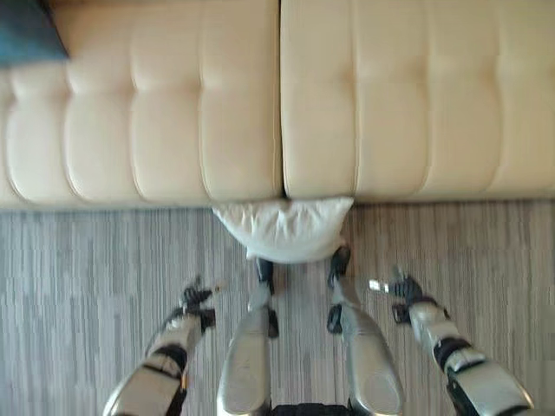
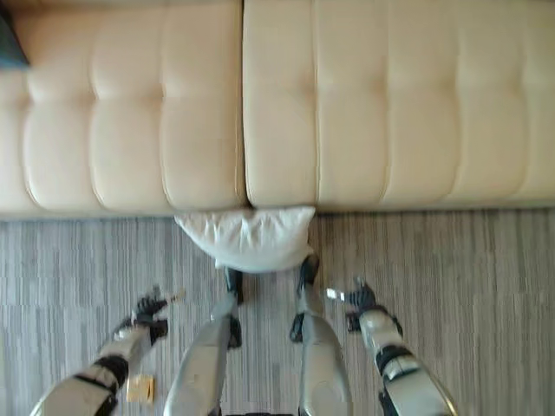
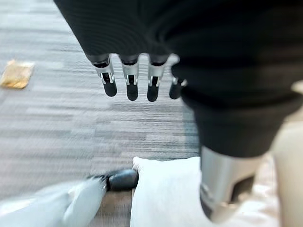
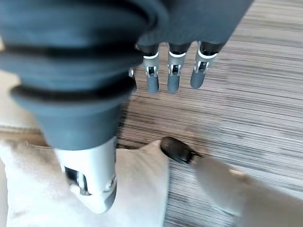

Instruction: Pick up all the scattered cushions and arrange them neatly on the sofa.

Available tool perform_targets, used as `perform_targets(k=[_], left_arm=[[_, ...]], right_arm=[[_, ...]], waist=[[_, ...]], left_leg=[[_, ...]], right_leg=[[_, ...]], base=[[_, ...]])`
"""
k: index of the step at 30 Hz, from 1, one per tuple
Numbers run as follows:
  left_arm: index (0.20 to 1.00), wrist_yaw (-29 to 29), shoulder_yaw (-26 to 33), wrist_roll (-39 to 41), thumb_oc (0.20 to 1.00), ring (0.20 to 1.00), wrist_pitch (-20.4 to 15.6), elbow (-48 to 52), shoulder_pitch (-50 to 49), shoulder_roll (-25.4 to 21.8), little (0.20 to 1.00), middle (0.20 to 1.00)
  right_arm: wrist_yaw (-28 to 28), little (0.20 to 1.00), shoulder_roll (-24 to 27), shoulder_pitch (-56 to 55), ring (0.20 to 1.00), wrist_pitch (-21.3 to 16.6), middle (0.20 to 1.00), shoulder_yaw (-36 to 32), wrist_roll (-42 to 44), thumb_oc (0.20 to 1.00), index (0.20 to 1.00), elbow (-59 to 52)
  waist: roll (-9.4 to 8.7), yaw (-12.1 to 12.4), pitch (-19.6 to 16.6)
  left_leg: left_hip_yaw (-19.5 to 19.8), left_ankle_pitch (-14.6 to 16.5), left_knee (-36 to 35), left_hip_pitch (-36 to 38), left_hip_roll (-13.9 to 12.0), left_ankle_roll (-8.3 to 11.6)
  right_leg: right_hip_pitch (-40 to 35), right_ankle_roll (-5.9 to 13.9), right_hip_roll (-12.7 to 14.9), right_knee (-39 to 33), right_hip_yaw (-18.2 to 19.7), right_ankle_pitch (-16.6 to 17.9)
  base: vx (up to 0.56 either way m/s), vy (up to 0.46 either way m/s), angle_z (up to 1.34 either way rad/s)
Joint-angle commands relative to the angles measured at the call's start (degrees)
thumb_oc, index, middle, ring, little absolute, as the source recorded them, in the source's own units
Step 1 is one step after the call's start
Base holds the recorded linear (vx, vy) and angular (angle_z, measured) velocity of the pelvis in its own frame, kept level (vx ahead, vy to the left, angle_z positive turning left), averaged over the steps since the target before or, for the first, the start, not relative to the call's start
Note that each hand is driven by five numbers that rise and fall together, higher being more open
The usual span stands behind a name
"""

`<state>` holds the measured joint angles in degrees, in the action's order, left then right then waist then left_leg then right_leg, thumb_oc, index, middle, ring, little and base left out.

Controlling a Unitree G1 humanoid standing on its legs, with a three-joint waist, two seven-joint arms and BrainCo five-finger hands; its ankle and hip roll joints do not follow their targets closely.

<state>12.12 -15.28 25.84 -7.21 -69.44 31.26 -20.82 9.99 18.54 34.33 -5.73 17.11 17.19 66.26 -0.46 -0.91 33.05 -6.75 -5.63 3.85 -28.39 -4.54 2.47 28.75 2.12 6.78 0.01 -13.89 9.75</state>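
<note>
A white cushion (image 1: pixel 286 228) lies on the striped carpet against the front of the cream sofa (image 1: pixel 165 113), just below the seam between its two seats. A dark teal cushion (image 1: pixel 28 35) rests on the sofa's far left corner. My left hand (image 1: pixel 197 303) hovers over the carpet to the left of the white cushion, fingers relaxed and holding nothing. To the cushion's right my right hand (image 1: pixel 401 289) hangs the same way, open and empty. The white cushion (image 3: pixel 165 194) lies beyond my left fingers (image 3: pixel 131 85) in the left wrist view, and again (image 4: pixel 137 189) past my right fingers (image 4: pixel 173 78).
Grey striped carpet (image 1: pixel 87 269) runs along the sofa's front on both sides. A small yellowish scrap (image 2: pixel 140 387) lies on the floor near my left arm, seen too (image 3: pixel 16 74) in the left wrist view.
</note>
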Motion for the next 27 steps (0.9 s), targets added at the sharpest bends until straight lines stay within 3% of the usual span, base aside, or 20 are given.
perform_targets(k=[1, 3, 4, 6, 7, 12, 13, 14, 15, 21, 27], left_arm=[[1.000, 2.7, -1.1, -1.3, 1.000, 1.000, -1.4, -2.7, -1.0, -1.3, 1.000, 1.000], [1.000, 4.5, -3.8, 1.0, 1.000, 1.000, -1.7, -2.5, 9.9, -3.5, 1.000, 1.000], [1.000, 5.4, -6.1, 1.7, 1.000, 1.000, -2.1, -2.0, 14.5, -2.9, 1.000, 1.000], [1.000, 5.8, -9.2, 1.5, 1.000, 1.000, -2.3, -1.2, 18.8, -2.1, 1.000, 1.000], [1.000, 6.7, -13.0, 1.0, 1.000, 1.000, -2.7, 0.7, 24.4, -0.2, 1.000, 1.000], [1.000, 8.3, -17.6, 3.2, 1.000, 1.000, -6.1, 8.3, 32.4, 4.9, 1.000, 1.000], [0.837, 7.8, -18.5, 4.3, 0.837, 0.837, -7.3, 11.8, 32.4, 6.0, 0.837, 0.837], [0.407, 8.0, -18.7, 3.7, 0.407, 0.407, -7.5, 12.7, 32.4, 6.7, 0.407, 0.407], [0.200, 8.4, -19.2, 4.4, 0.200, 0.200, -8.8, 16.4, 31.2, 8.9, 0.200, 0.200], [0.200, 7.4, -19.5, 6.9, 0.200, 0.200, -11.6, 24.8, 25.5, 14.7, 0.200, 0.200], [0.200, 8.0, -17.4, 6.4, 0.200, 0.200, -12.8, 34.7, 16.0, 14.0, 0.200, 0.200]], right_arm=[[2.8, 1.000, 1.1, -2.5, 1.000, -1.9, 1.000, 3.1, 3.4, 1.000, 1.000, -0.4], [6.0, 1.000, 0.9, 8.6, 1.000, -3.6, 1.000, 6.0, 6.4, 1.000, 1.000, -0.4], [7.2, 1.000, 0.4, 13.5, 1.000, -4.1, 1.000, 8.0, 7.0, 1.000, 1.000, 0.0], [7.9, 1.000, -0.2, 17.1, 1.000, -4.5, 1.000, 10.3, 7.2, 1.000, 1.000, -0.3], [8.7, 1.000, -0.6, 21.4, 1.000, -4.9, 1.000, 12.1, 8.5, 1.000, 1.000, -1.0], [8.9, 1.000, -1.5, 28.6, 1.000, -6.8, 1.000, 13.2, 13.8, 1.000, 1.000, -2.8], [8.8, 1.000, -2.0, 29.4, 1.000, -7.4, 1.000, 13.2, 14.9, 1.000, 1.000, -4.0], [8.9, 0.200, -2.2, 29.3, 0.200, -7.8, 0.200, 13.1, 15.0, 0.200, 0.200, -4.9], [9.5, 0.200, -3.7, 28.3, 0.200, -10.3, 0.200, 11.0, 18.0, 0.200, 0.200, -8.9], [7.2, 0.200, -7.2, 23.3, 0.200, -15.3, 0.200, 6.9, 24.3, 0.200, 0.200, -19.1], [4.9, 0.200, -8.1, 12.1, 0.200, -17.1, 0.200, 4.1, 24.9, 0.200, 0.200, -30.6]], waist=[[-0.96, 0.0, -4.2], [-1.17, -0.6, -3.3], [-1.36, -0.6, -3.3], [-1.67, -0.9, -3.3], [-0.89, -1.7, -3.3], [0.22, -1.9, -3.3], [0.38, -1.8, -3.3], [0.39, -1.6, -3.3], [0.65, -1.7, -3.3], [0.88, -1.9, -3.3], [0.16, -2.3, -3.3]], left_leg=[[1.5, 4.0, 5.6, -1.0, 0.6, 0.00], [3.9, 6.9, 16.6, -18.4, 1.0, -0.58], [7.2, 8.0, 22.1, -26.2, 2.5, -0.78], [10.8, 9.8, 27.2, -32.4, 4.0, -0.71], [11.5, 10.3, 31.3, -39.2, 4.9, -0.45], [10.1, 9.5, 31.7, -47.5, 6.0, -0.02], [10.0, 9.6, 31.9, -48.5, 6.1, -0.20], [9.9, 9.6, 32.2, -49.3, 6.1, -0.25], [9.7, 9.5, 32.5, -49.9, 6.3, -0.46], [8.9, 8.8, 28.7, -45.5, 5.8, -0.53], [8.1, 7.0, 20.1, -32.6, 4.8, 0.28]], right_leg=[[-0.1, 3.23, 3.0, 12.0, 3.6, -11.3], [16.5, 2.77, 3.1, 20.2, 6.7, -12.5], [23.9, 2.31, 2.7, 24.4, 8.0, -13.2], [29.9, 1.93, 2.3, 29.2, 9.2, -14.8], [36.7, 1.63, 3.1, 34.3, 10.1, -16.2], [46.4, 1.34, 4.3, 37.5, 11.6, -16.9], [47.6, 1.27, 4.1, 37.8, 11.9, -17.0], [48.4, 1.23, 4.0, 38.0, 12.2, -16.9], [49.2, 1.19, 3.8, 37.9, 12.7, -16.8], [45.5, 1.52, 3.0, 33.6, 13.1, -15.4], [33.2, 2.44, 2.0, 25.2, 11.8, -13.1]], base=[[-0.06, 0.055, -0.01], [-0.03, 0.075, -0.12], [0.01, 0.048, -0.12], [0.06, -0.030, -0.17], [0.09, -0.035, -0.01], [0.04, 0.044, 0.36], [0.02, 0.027, -0.05], [0.01, 0.014, -0.28], [-0.01, 0.011, -0.13], [-0.03, -0.003, -0.14], [-0.07, -0.039, -0.07]])
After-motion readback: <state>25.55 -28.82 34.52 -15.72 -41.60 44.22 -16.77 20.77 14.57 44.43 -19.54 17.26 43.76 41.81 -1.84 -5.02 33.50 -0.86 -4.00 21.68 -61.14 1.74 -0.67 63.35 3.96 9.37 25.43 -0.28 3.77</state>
